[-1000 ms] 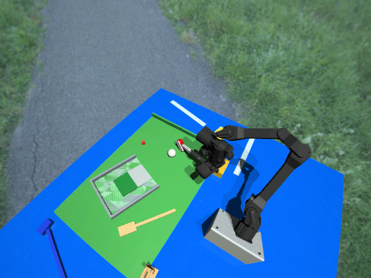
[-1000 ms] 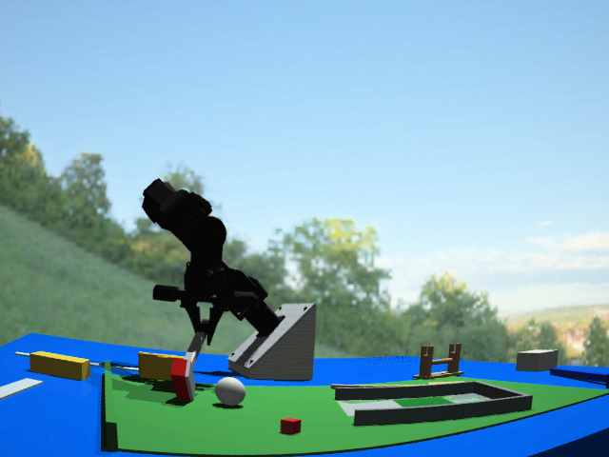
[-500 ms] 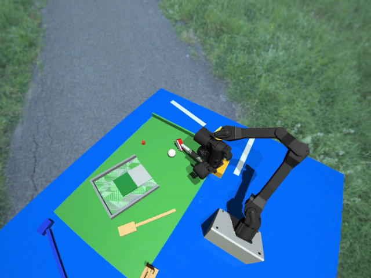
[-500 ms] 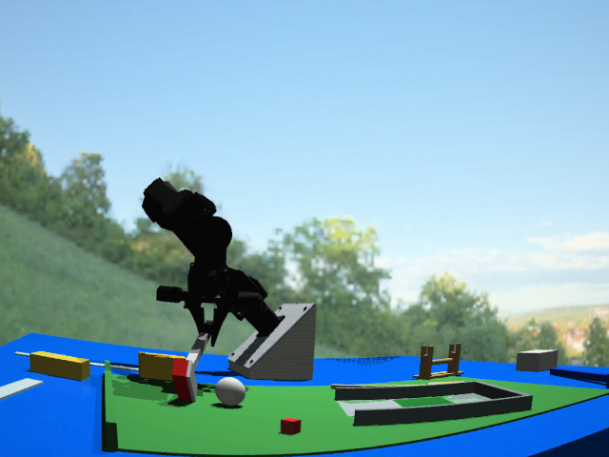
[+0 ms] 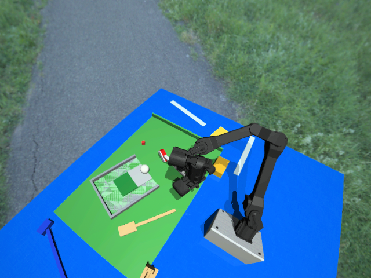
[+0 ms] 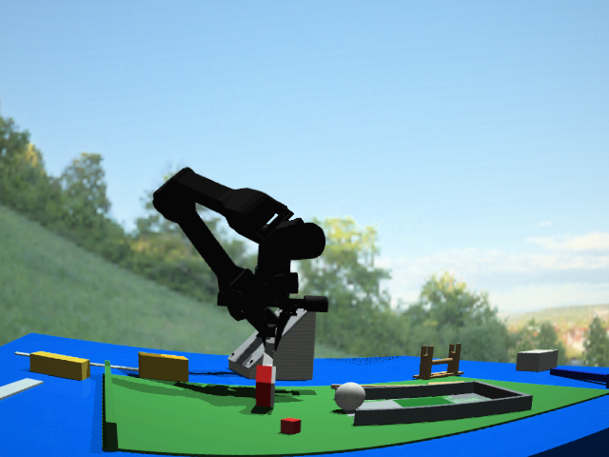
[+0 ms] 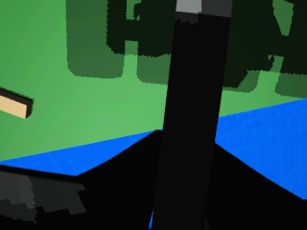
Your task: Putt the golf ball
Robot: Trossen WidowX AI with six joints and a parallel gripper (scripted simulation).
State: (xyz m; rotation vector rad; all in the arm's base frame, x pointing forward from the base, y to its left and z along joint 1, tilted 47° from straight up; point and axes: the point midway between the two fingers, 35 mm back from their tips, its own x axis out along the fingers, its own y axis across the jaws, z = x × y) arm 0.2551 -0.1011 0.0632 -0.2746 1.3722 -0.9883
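Observation:
The red putter (image 5: 162, 153) (image 6: 265, 386) has a red and white head and hangs upright, low at the green mat (image 5: 162, 131) (image 6: 196, 427). My gripper (image 6: 271, 344) is shut on its shaft, which runs up the middle of the wrist view (image 7: 189, 6). In the top view the arm hides most of the grip. The white golf ball (image 5: 144, 168) (image 6: 349, 396) is at the open, near end of the pale ramp (image 5: 139, 176) (image 6: 378, 406), apart from the putter head. Beyond it the dark green patch (image 5: 125, 184) (image 6: 422, 402) lies within grey walls.
A small red cube (image 5: 143, 142) (image 6: 290, 426) lies on the mat. Two yellow blocks (image 5: 221, 166) (image 6: 59, 366) stand near the arm's side. A wooden paddle (image 5: 127, 229), a blue putter (image 5: 45, 226) and a wooden rack (image 5: 148, 271) (image 6: 442, 361) lie beyond the walls.

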